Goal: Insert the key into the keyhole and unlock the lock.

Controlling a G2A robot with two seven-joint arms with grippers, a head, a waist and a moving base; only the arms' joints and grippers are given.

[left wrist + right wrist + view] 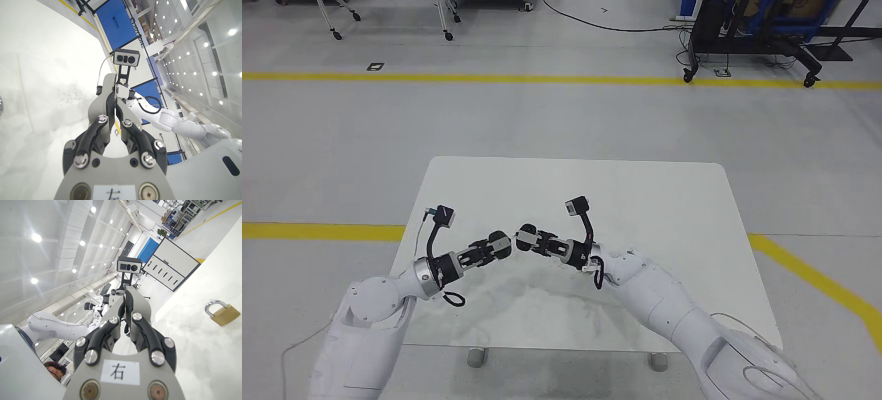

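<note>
Right wrist view puts the brass padlock (224,314) lying flat on the white table (189,355), off to one side of the right gripper (126,297) and well apart from it. Its steel shackle (214,306) looks seated in the body, though that is hard to confirm; which way its keyhole faces I cannot tell. The right gripper's fingers are drawn together pad to pad; the left gripper (114,91) is likewise closed. Whether a key sits pinched in either cannot be told, since the pads would hide anything thin between them. Seen from above, the two grippers hover over the left part of the table, tip nearly against tip.

Risks, as I judge them: if a key is passing between the grippers, a release made too soon would drop it onto the table; a thin key gripped by its bow could twist in the pads, so that the blade meets the keyhole askew and jams or skids off the brass; the padlock lies loose, so a push from the key would likely slide it unless the other gripper pins it first.

Round about: a grey drawer cabinet (166,270) stands past the table's edge; a yellow floor line (542,78) runs beyond the table. Each gripper stands in the other's way, and the right arm's wrist camera (126,59) juts out well back from the left gripper.
</note>
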